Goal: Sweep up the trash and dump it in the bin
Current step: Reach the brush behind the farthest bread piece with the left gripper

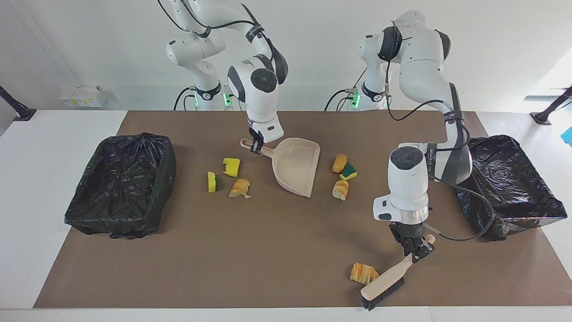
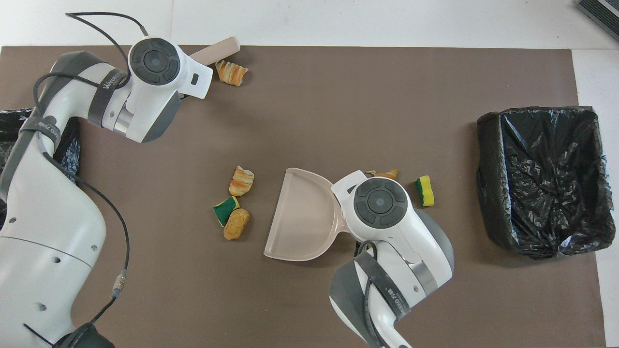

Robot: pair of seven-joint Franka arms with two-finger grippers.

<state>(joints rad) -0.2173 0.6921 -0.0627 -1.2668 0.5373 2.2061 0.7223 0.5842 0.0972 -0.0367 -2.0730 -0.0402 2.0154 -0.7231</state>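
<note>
Gripping the beige brush (image 1: 388, 281) by the top of its handle, the left gripper (image 1: 418, 251) has its fingers pinched on it, the brush slanting down so its dark bristles meet the brown mat (image 1: 268, 250) at the edge farthest from the robots. Just beside the brush head lies one croissant piece (image 1: 363, 273), touching or nearly touching it. The right gripper (image 1: 256, 147) is clamped on the handle of the beige dustpan (image 1: 296, 166), which sits flat mid-mat with its open mouth toward the left arm's end. Beside that mouth lie three scraps in a cluster: a bread roll (image 1: 339, 163), a green-and-yellow sponge chunk (image 1: 348, 171) touching it, and a second bread piece (image 1: 340, 190) slightly farther from the robots. Toward the right arm's end, near the dustpan handle, are a yellow sponge chunk (image 1: 231, 167), a yellow-green sponge chunk (image 1: 212, 182) and another croissant piece (image 1: 240, 188). A bin lined with a black bag (image 1: 123, 183) stands at the right arm's end, and a second black-lined bin (image 1: 509, 185) at the left arm's end.
</note>
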